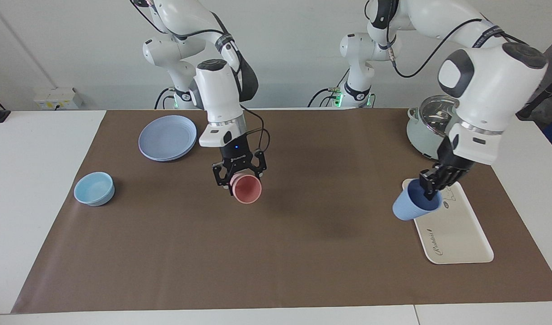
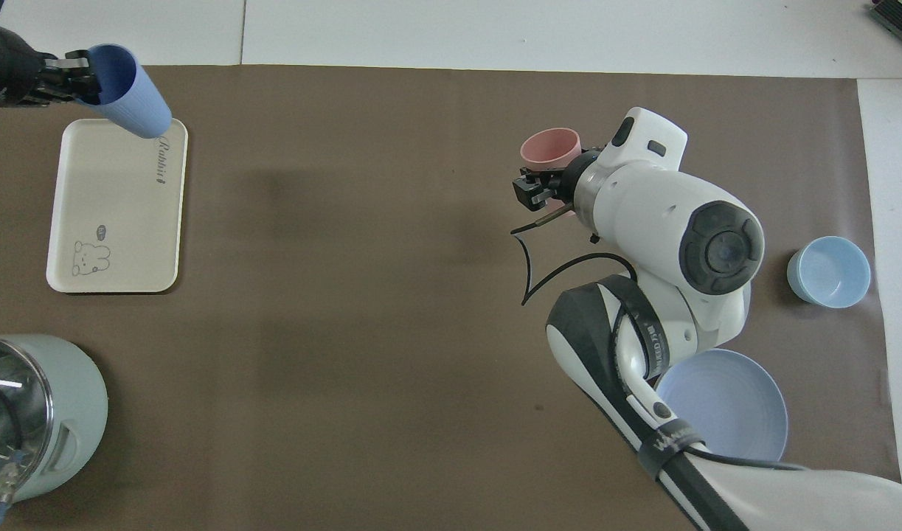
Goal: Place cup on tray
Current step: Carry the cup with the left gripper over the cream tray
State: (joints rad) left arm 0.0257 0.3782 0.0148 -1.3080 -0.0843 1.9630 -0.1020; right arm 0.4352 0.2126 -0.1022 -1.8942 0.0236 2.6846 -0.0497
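My left gripper [image 1: 431, 188] is shut on the rim of the periwinkle-blue cup [image 1: 409, 207]. The cup hangs tilted in the air, mouth toward the gripper, over an edge of the cream-white tray [image 1: 458, 232]. From overhead the cup [image 2: 130, 94] overlaps one end of the tray [image 2: 111, 214], with the left gripper [image 2: 73, 74] at the frame's edge. Over the middle of the mat, my right gripper [image 1: 238, 174] holds a pink cup [image 1: 246, 189], fingers wide apart. The overhead view shows that pink cup [image 2: 550, 147] by the right gripper [image 2: 543, 186].
A light-blue bowl [image 1: 94, 188] and a round blue plate [image 1: 167, 137] lie toward the right arm's end. A pale green pot [image 1: 427, 133] with a glass lid stands beside the tray, nearer to the robots. A brown mat [image 1: 303, 253] covers the table.
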